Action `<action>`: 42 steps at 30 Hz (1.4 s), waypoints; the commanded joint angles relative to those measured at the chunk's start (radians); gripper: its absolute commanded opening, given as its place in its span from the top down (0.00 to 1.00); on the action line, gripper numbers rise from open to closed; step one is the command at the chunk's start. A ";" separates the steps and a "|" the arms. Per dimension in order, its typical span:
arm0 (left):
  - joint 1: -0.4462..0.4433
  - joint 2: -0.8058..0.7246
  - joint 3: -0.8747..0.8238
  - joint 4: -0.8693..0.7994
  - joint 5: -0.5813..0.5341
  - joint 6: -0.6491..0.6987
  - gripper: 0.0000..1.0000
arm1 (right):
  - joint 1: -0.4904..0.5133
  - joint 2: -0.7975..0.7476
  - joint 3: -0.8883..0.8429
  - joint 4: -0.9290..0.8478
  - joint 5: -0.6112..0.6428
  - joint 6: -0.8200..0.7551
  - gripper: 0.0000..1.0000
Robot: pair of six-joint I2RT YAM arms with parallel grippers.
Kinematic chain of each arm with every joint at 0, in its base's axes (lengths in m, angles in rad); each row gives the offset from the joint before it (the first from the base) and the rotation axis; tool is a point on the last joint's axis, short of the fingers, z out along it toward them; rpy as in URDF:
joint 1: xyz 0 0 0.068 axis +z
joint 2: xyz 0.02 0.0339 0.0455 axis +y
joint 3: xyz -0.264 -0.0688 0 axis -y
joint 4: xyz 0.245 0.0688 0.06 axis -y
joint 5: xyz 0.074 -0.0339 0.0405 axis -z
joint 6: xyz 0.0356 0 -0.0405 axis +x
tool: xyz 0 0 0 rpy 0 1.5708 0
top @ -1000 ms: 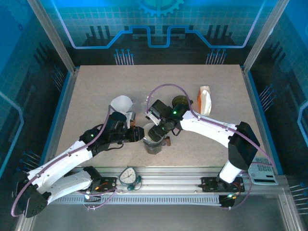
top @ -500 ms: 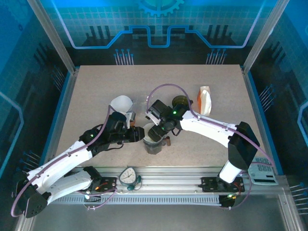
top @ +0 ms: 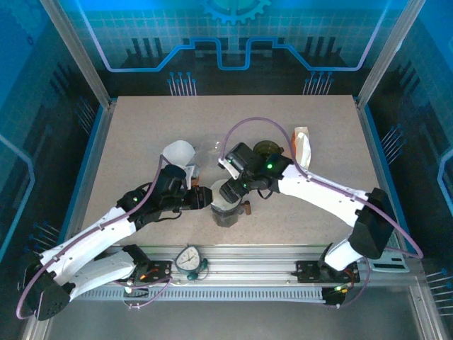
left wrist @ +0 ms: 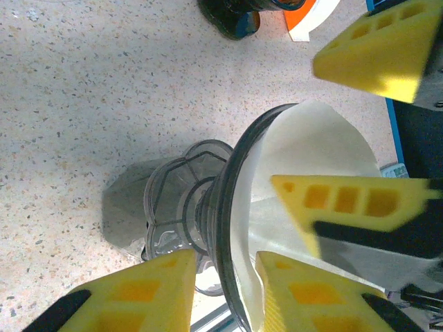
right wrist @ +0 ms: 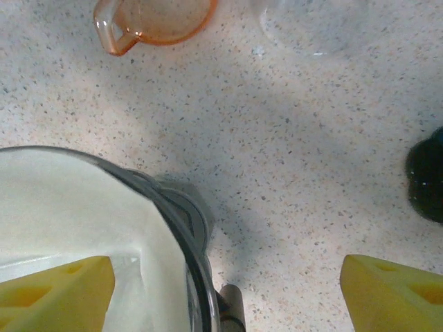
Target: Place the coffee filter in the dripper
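table (top: 141, 127) | coffee filter (left wrist: 311, 145) inside dripper (left wrist: 226, 200) | left gripper (left wrist: 225, 257) straddles rim

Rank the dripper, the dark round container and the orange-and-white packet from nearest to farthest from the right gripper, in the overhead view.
1. dripper: directly under the right gripper, mid-table.
2. dark round container: farther back and to the right, beside the arm.
3. orange-and-white packet: farthest right, beyond the container.

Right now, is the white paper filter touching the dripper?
Touching. The left wrist view shows the paper filter sitting inside the dripper, its edge lying against the rim with no gap.
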 commanded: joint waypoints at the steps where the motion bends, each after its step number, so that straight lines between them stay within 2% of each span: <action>1: 0.006 0.002 -0.008 -0.008 0.013 -0.008 0.69 | -0.015 -0.055 -0.022 0.003 0.021 0.028 0.14; 11: 0.005 0.004 -0.016 -0.001 0.013 -0.014 0.70 | -0.028 -0.129 -0.119 -0.019 0.049 0.067 0.16; 16: 0.007 0.005 -0.018 -0.003 0.010 -0.014 0.70 | -0.028 -0.135 -0.110 -0.004 0.035 0.061 0.15; 19: 0.006 0.002 -0.017 -0.006 0.006 -0.015 0.70 | -0.028 -0.178 -0.108 0.032 0.038 0.057 0.12; 20: 0.007 0.002 -0.017 -0.007 0.004 -0.015 0.70 | -0.028 -0.190 -0.106 0.040 0.041 0.056 0.01; 24: 0.006 -0.001 -0.017 -0.008 0.001 -0.016 0.69 | -0.038 -0.239 -0.113 0.086 0.065 0.065 0.00; 26: 0.006 -0.004 -0.017 -0.007 -0.001 -0.016 0.67 | -0.052 -0.261 -0.129 0.116 0.055 0.081 0.00; 33: 0.006 -0.036 -0.008 -0.012 -0.015 -0.016 0.53 | -0.129 -0.355 -0.215 0.212 -0.102 0.095 0.00; 42: 0.008 -0.067 0.008 -0.029 -0.027 -0.013 0.40 | -0.181 -0.443 -0.276 0.197 -0.113 0.112 0.01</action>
